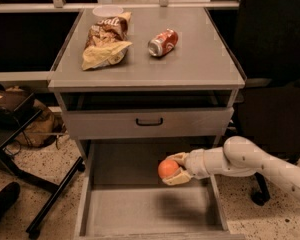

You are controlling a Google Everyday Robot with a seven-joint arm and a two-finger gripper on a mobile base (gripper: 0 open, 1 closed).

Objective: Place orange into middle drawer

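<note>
- Under cabinet [200, 69] top, low in camera view: middle drawer [135, 211] pulled out toward camera, grey floor bare.
- Just above it: drawer front [100, 125] w/ black handle [149, 121]. Count: 1 open drawer, 1 front.
- From right side: white arm [250, 159] reaching in over drawer's right wall. Only 1 arm, so no choice of side.
- On cabinet top: 1 chip bag [106, 46], well apart from task things.
- At arm's tip: gripper [173, 169], over right-rear part of open drawer. Fingers [177, 157] clamped on orange [167, 168], one above, one below.
- Re orange: 1 only, held off drawer floor, inside drawer's outline, nearer right wall than left. Shadow [180, 204] on floor below, toward front.
- Key relation, as judged: drawer floor straight down from fruit, w/ no wall or object between. Round, so no long axis to line up. Needs lowering a bit, then release; may roll on flat bottom.
- Also on top: 1 red soda can [163, 42] lying on its side, right of bag; 1 pale dish [108, 11] behind bag.
</note>
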